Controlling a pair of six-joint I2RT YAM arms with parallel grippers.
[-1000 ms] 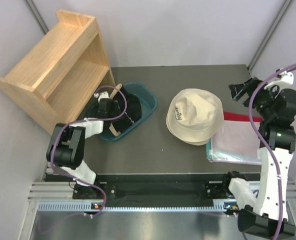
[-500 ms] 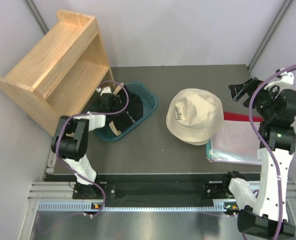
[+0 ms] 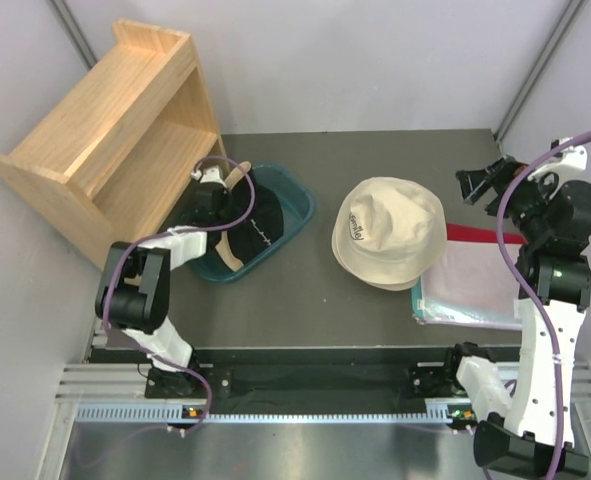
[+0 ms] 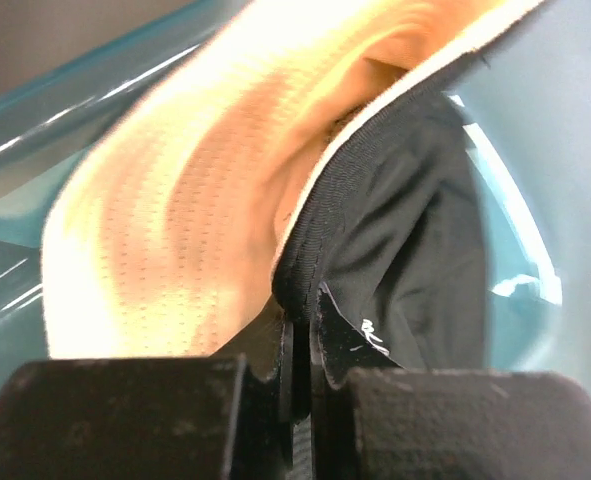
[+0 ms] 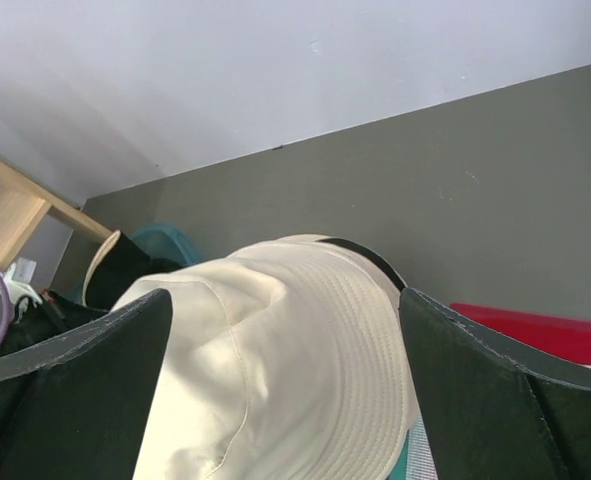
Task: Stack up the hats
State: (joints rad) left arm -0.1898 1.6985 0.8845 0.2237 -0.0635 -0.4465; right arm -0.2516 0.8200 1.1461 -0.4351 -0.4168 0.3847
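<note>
A wooden shelf (image 3: 115, 130) stands left of a teal tub (image 3: 297, 200). Right of the tub, a cream hat (image 3: 390, 232) lies on the table. Inside the tub sits a black-lined hat (image 3: 255, 220), its brim pinched between the closed fingers of the left gripper (image 4: 300, 340). Farther right of the tub, beyond the cream hat, the right gripper (image 3: 475, 185) hangs with its fingers spread wide, holding nothing.

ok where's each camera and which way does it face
top external: overhead from behind, facing down at the table; left arm and right arm show
left wrist: faces into the teal tub; left gripper shut on a black-lined hat
right wrist: faces the cream hat, framed by the open right gripper
top and right wrist share the cream hat
</note>
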